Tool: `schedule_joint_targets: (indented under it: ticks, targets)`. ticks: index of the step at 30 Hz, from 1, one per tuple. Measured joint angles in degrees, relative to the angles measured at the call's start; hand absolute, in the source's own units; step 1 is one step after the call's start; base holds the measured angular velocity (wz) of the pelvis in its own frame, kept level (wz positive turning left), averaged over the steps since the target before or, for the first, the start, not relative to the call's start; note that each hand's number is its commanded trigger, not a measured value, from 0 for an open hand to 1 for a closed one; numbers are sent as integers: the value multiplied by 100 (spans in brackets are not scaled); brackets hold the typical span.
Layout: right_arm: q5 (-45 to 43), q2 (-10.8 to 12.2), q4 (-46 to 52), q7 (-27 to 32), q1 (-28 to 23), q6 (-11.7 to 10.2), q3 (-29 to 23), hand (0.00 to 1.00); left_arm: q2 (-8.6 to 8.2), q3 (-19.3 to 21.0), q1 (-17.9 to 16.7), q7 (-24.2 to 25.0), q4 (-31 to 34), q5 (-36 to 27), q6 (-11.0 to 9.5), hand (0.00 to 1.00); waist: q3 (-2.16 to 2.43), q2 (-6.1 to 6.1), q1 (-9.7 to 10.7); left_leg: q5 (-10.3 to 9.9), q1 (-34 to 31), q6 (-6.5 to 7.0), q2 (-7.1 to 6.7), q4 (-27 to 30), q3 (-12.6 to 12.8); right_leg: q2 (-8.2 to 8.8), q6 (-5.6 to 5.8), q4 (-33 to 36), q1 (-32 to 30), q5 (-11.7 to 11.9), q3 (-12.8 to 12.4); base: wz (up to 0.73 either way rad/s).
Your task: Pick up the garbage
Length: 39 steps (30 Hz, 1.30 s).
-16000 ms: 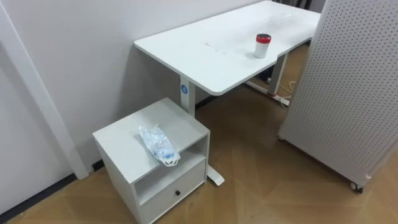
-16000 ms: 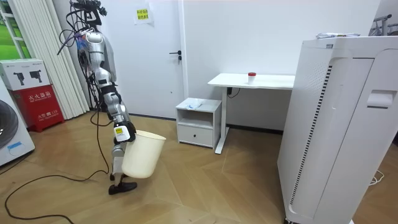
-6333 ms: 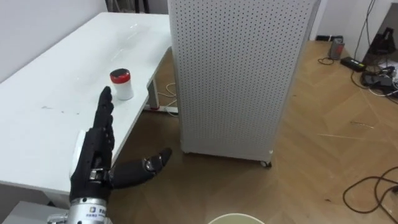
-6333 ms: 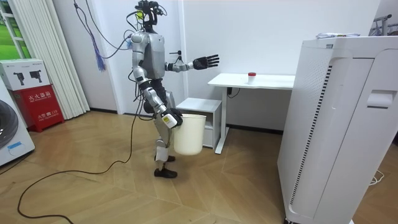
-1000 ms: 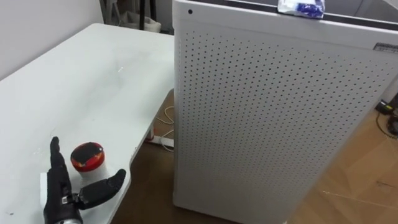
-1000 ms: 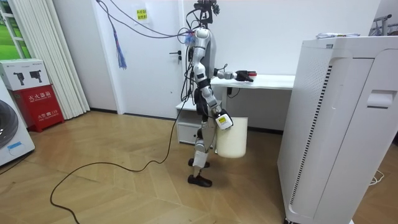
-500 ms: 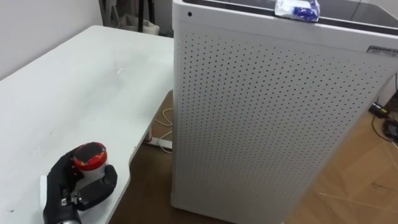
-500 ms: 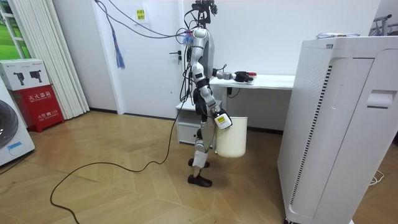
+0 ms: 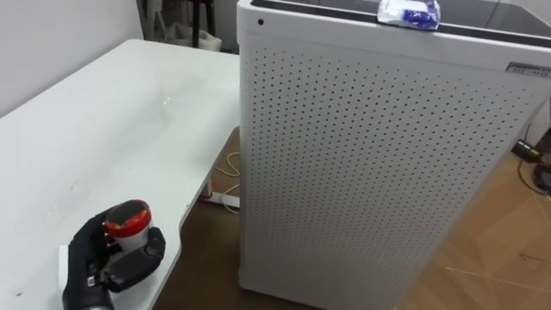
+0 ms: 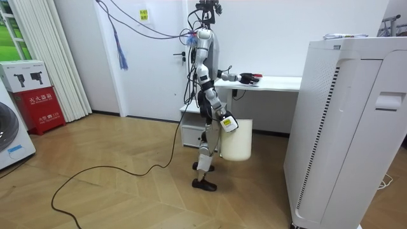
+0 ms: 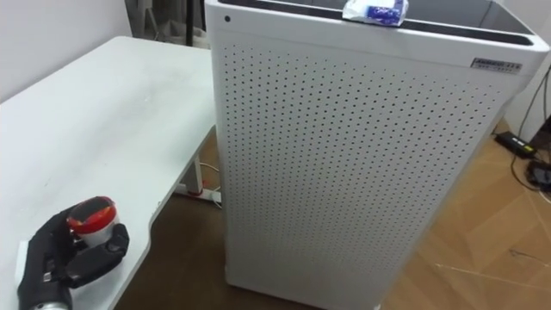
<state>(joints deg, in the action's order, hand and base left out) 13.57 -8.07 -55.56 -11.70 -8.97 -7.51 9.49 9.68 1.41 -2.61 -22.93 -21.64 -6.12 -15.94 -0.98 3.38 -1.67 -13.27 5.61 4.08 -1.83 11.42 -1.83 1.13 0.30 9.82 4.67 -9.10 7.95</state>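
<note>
A small white jar with a red lid stands near the front edge of the white desk. My left hand is shut on it, black fingers and thumb wrapped round its body below the lid. In the room view I stand at the desk's end with the left hand stretched over the tabletop. My right hand hangs low by my hip and carries a cream waste bin by its rim. A crumpled blue and white packet lies on top of the tall perforated white cabinet.
The perforated cabinet stands close to the right of the desk, with a narrow gap of wooden floor between them. A low white bedside cabinet stands behind me by the wall. Cables lie on the floor at the far right.
A second ago my left hand was open beside the jar; its fingers and thumb have since closed round the jar. The bin and my stance are unchanged.
</note>
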Motion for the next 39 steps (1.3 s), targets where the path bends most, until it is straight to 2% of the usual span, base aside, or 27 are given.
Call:
schedule_joint_targets:
  ticks: [4,6,11,15,23,27,31,35,39]
  targets:
    - [-3,-6,22,43,16,8,-11,100,0,1,-2,141,155,3,88,100,15,17,-11,-9,-40,-12,7,9,-18,-1,-5,16,-42,5,5,0]
    - [-2,-17,75,61,107,13,-16,100,1,-51,-2,261,564,6,159,100,27,28,-22,-8,-122,-12,12,38,-3,36,-12,9,-107,29,23,0]
    - [-3,-19,82,83,417,10,-143,100,1,-210,-4,759,1616,3,172,100,41,48,-9,-6,-94,-10,7,37,27,46,-10,8,-90,30,12,-1]
    - [-3,-25,542,206,450,10,-189,100,-2,-368,-14,1223,2279,11,177,100,43,46,-4,-6,-95,-10,11,42,37,45,-10,0,-109,30,10,0]
    - [-63,-33,1412,431,468,-11,-185,100,34,-844,-67,2128,2377,-22,334,100,41,52,34,-6,-19,-11,16,27,116,39,-10,5,-73,30,-65,-4]
    - [-53,-33,1436,718,538,-16,-173,100,53,-1080,-96,2459,2525,-24,354,100,40,48,64,-6,-10,-11,17,32,181,35,-5,18,-92,33,-136,-9]
    - [-88,-34,1440,936,539,-12,-175,100,48,-1121,-247,2683,2529,4,357,100,39,24,122,-7,-18,-11,27,32,259,24,-5,56,-140,33,-198,-9]
    - [-139,-45,1603,1043,539,-3,-175,100,52,-1167,-416,2911,2528,18,504,100,39,-30,165,-7,-39,-11,32,40,323,15,-5,120,-225,33,-296,-13]
    - [-134,-44,1842,1094,542,-2,-169,100,74,-1246,-439,3212,2528,1,583,100,22,-82,204,-7,-90,-11,32,96,346,22,-5,196,-281,33,-306,-3]
